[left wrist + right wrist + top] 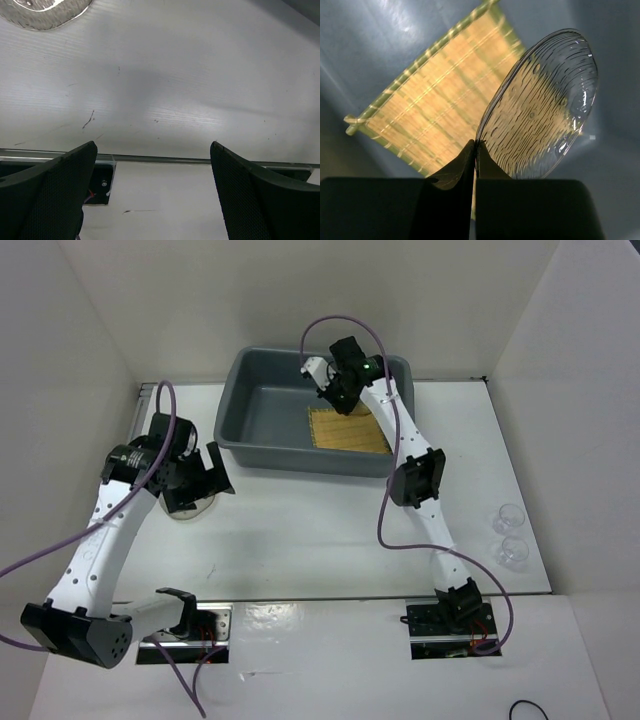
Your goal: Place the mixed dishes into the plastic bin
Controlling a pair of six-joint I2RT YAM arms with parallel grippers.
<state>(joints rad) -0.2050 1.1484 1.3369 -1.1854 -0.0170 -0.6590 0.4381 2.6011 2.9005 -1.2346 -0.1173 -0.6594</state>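
The right pincer is clamped shut on the rim of a translucent smoky-grey saucer. It holds the dish edge-on and steeply tilted, inside the walls of the dark grey plastic bin. A pinch on the thin rim is probably the only purchase two narrow fingers get on so flat a dish, which would explain the tilt. On the bin's floor, toward its right end, the yellow bamboo mat lies flat. The held saucer hangs above the mat, so letting go here should land it on woven bamboo rather than hard plastic.

The left pincer hangs just outside the bin's near left corner, above the white table, with its jaws spread wide and empty. A second saucer rests on the table just beyond its fingers, likely the next pick. Well to the right of the bin, nearer the arm bases, one clear glass cup stands beside a second glass cup, both untouched.
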